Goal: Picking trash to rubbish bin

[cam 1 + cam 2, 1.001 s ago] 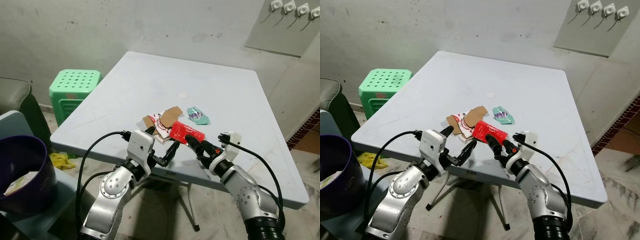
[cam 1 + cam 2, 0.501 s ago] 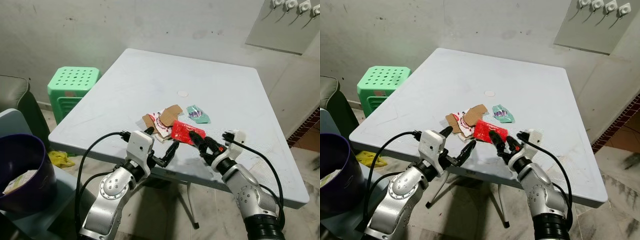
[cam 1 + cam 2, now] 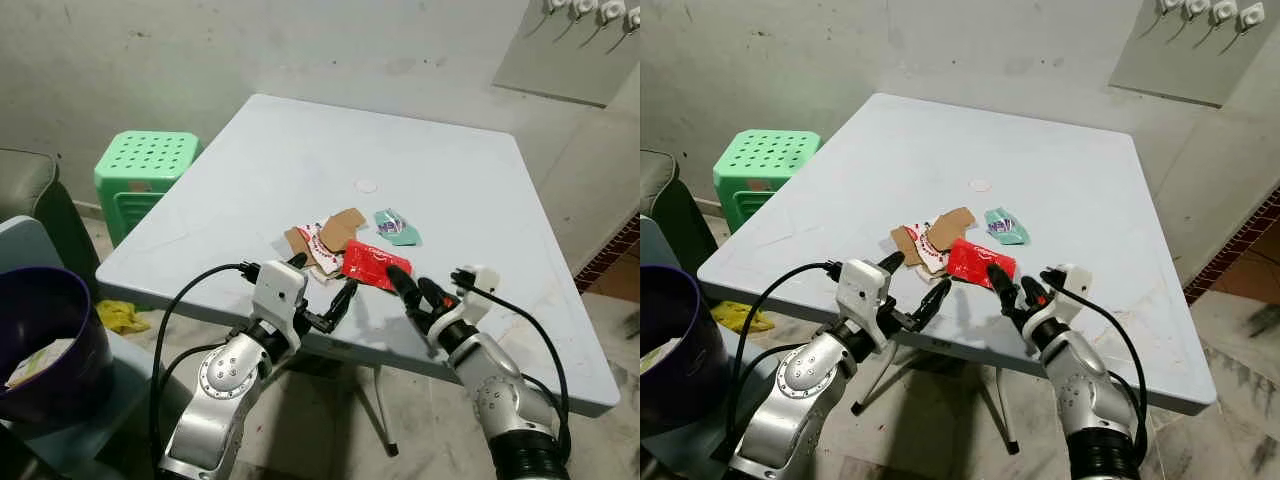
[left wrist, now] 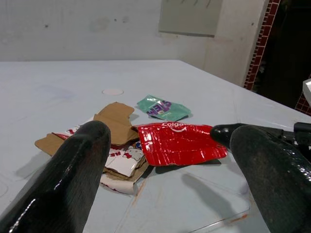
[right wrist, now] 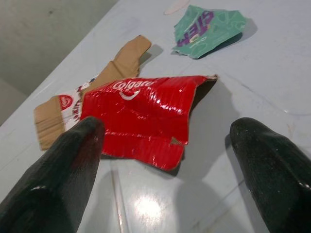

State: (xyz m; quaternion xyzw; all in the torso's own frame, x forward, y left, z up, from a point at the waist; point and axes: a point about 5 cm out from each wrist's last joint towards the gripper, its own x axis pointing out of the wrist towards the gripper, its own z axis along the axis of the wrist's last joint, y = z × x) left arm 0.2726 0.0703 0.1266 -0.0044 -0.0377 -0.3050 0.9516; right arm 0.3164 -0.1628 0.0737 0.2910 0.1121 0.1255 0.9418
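Right now I see the red Colgate wrapper [image 3: 375, 264] lying flat near the tabletop's [image 3: 450, 160] front edge, against torn cardboard [image 3: 325, 240]. My right hand [image 3: 422, 298] hovers open beside it; my left hand [image 3: 322, 287] is open too.

Bare home corner: grey table [image 3: 300, 170], green plastic stool [image 3: 148, 167], stained wall [image 3: 250, 40].

"Colgate" reads on the flattened red box [image 5: 141, 114].
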